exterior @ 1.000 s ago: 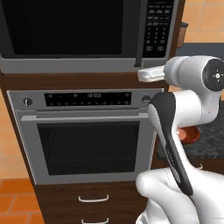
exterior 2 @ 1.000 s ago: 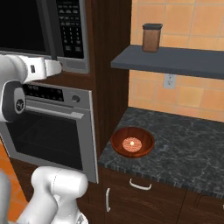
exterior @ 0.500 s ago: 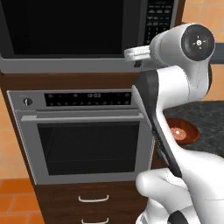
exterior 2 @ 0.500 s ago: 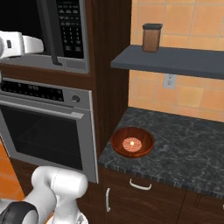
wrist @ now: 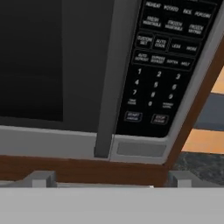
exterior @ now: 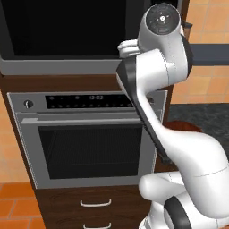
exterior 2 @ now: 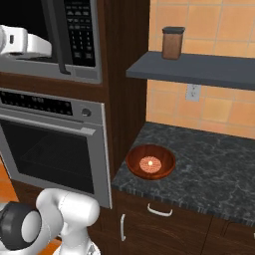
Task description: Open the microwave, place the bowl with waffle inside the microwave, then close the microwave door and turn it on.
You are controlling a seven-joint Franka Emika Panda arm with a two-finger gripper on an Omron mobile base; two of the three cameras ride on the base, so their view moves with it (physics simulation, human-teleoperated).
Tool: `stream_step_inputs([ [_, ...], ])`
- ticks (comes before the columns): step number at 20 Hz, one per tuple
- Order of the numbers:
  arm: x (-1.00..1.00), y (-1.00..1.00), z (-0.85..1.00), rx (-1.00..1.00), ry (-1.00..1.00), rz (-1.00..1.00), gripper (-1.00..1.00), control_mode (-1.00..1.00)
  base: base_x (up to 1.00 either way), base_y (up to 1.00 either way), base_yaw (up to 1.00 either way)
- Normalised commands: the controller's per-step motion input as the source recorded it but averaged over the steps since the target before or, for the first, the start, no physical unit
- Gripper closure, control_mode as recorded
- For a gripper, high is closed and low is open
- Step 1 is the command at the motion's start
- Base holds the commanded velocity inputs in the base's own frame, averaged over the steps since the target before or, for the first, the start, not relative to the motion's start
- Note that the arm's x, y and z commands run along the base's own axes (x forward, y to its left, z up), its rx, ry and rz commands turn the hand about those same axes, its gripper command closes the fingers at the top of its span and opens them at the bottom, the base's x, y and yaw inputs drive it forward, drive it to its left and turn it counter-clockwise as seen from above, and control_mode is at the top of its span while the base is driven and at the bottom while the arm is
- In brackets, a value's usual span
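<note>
The microwave (exterior 2: 74,64) sits built in above the oven, its door (wrist: 30,61) of dark glass closed. In the hand view the door's vertical bar handle (wrist: 111,78) is straight ahead, with the keypad (wrist: 162,74) just to its right. My gripper (wrist: 111,180) is open, its fingertips (wrist: 41,178) wide apart with nothing between them, a short way in front of the microwave's lower edge. The white hand (exterior 2: 30,44) hangs before the door, left of the handle (exterior 2: 60,40). The reddish-brown bowl with waffle (exterior 2: 150,162) rests on the dark counter to the right.
A steel oven (exterior: 89,143) with a long handle stands under the microwave, drawers below it. A dark stone counter (exterior 2: 214,174) lies to the right. Above it, a grey shelf (exterior 2: 199,72) carries a brown jar (exterior 2: 173,42). My arm (exterior: 152,76) rises in front of the oven.
The arm has swung up and to the left, carrying the hand from below the microwave's bottom edge to in front of its door. The gripper stayed open. The bowl has not moved.
</note>
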Motion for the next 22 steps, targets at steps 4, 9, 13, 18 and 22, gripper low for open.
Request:
stream_step_inputs([
  [4,0.42,-0.15,-0.37,0.0,-0.03,-0.12,-1.0,-1.0,0.0,0.0,0.0],
  [9,0.5,-0.12,-0.26,0.0,-0.01,-0.09,-1.0,-1.0,0.0,0.0,0.0],
  [13,0.48,-0.03,-0.06,0.0,0.0,-0.05,-1.0,-1.0,0.0,0.0,0.0],
  [18,0.49,-0.11,-0.08,0.0,0.0,0.0,-1.0,-1.0,0.0,0.0,0.0],
  [22,0.45,0.0,-0.14,0.0,-0.05,0.0,-1.0,-1.0,0.0,0.0,0.0],
])
